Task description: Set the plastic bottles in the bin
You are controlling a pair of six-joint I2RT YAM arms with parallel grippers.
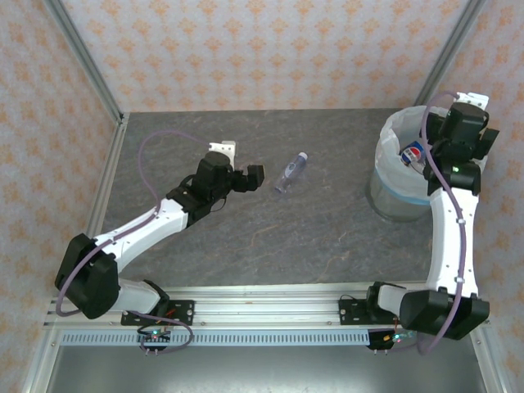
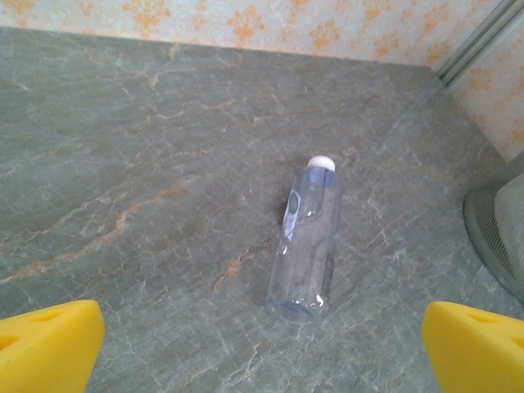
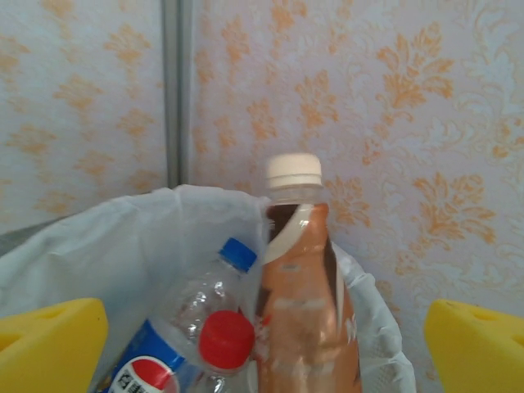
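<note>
Plainly wide-open, empty: left claw (image 2: pixel 262 352) near bottle (image 2: pixel 309 237), right claw (image 3: pixel 262 344) over bin (image 1: pixel 391 196) mouth

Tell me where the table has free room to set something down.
Free: the wide strip between the lying bottle and the bin; the near middle between the left arm and right arm; the far strip along the wall. Crowded: inside the bin, and between left gripper and bottle.

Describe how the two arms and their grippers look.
The left arm and right arm both have white shells, black joints and a thin purple cable looping alongside. Each black wrist is topped by a white block. The left fingers and right fingers are blocky, bright yellow pads.
</note>
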